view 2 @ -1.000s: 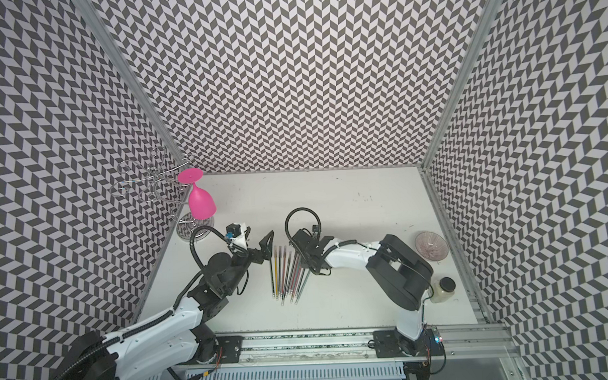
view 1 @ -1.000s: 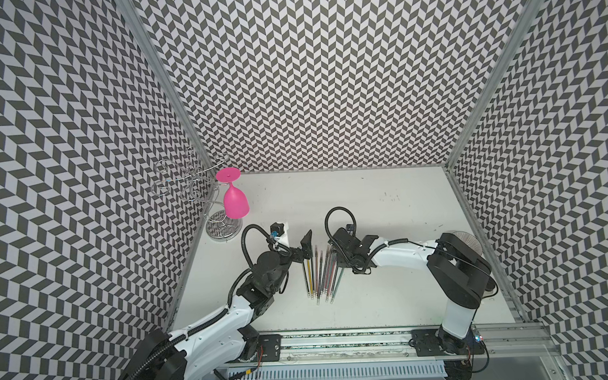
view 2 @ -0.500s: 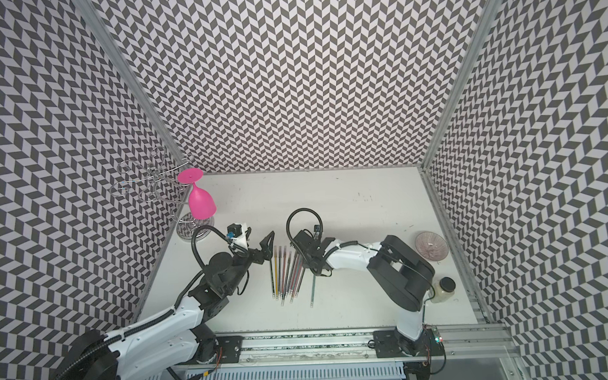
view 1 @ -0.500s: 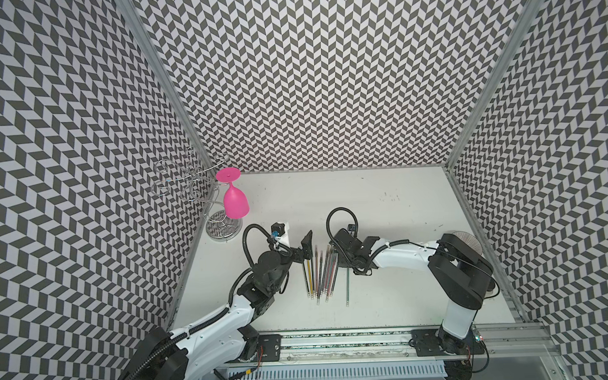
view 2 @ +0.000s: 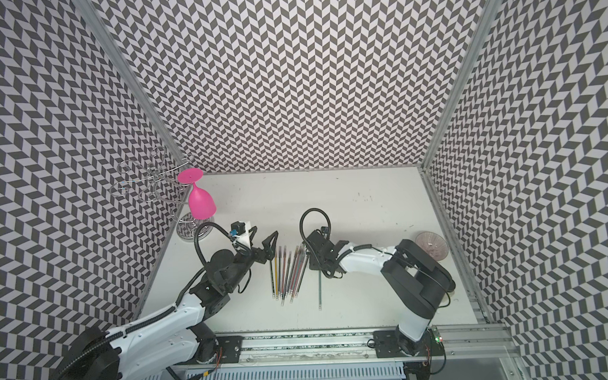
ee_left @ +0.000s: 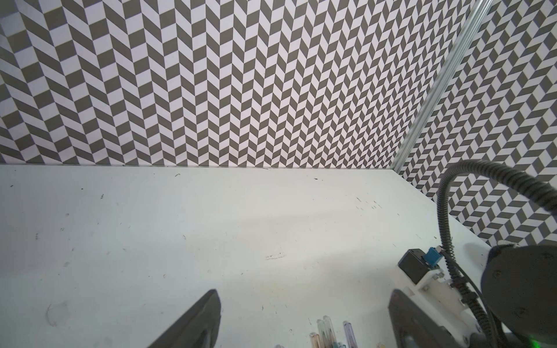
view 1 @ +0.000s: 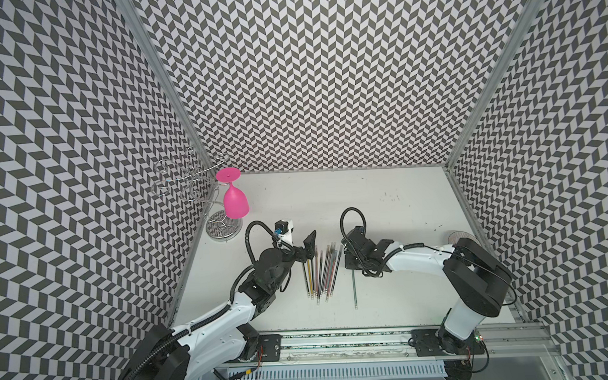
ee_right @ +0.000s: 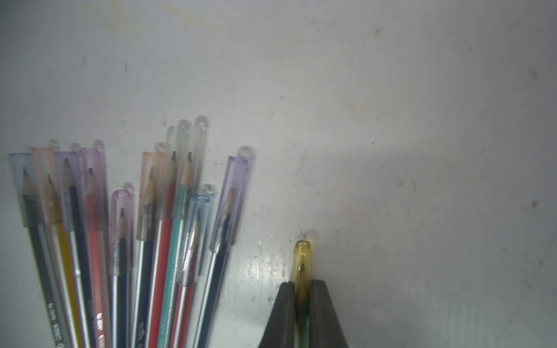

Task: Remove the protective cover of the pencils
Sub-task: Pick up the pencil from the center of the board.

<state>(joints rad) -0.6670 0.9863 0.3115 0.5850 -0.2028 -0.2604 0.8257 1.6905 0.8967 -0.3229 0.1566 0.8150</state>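
Beside the pencils (ee_right: 173, 241), right fingers (ee_right: 280, 319) clamp the yellow cap (ee_right: 302, 259) of a lone pencil (view 1: 354, 290); left fingers (ee_left: 199, 325) stand apart. Apparently unpinned, it may drag along, cap on.

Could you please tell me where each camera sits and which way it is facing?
Top views: high at the front, looking down on the table, the pencils, the left arm and right arm.
Left wrist: low over the table, facing the back wall; the open left hand and the right arm show.
Right wrist: close above the table, looking down; the right hand is shut on a yellow-capped pencil.
Shared: both wrist views show the pencils' capped tips.
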